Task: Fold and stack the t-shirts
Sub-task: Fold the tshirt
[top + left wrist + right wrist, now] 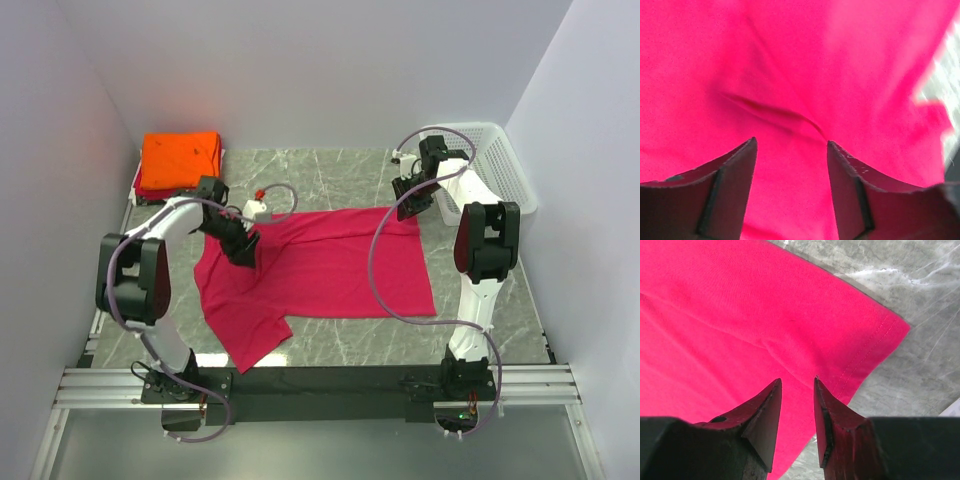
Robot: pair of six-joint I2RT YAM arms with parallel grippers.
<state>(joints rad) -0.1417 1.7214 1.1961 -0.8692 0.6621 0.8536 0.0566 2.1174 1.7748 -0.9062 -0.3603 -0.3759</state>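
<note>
A crimson-pink t-shirt point(330, 270) lies spread flat on the marble table, one sleeve pointing toward the near left. My left gripper point(243, 254) hovers low over its left part, jaws open, and the left wrist view shows mostly wrinkled pink cloth point(790, 75) beneath the gripper point(792, 141). My right gripper point(410, 206) is at the shirt's far right corner. In the right wrist view the gripper point(797, 379) is open with a narrow gap above the hemmed corner point(880, 335), which lies flat. A folded orange t-shirt point(180, 155) rests on a folded red one point(150, 188) at the back left.
A white mesh basket point(497, 165) stands at the back right, close behind the right arm. Grey walls enclose the table on three sides. Bare marble point(330, 170) shows behind the shirt and along the near edge point(400, 340).
</note>
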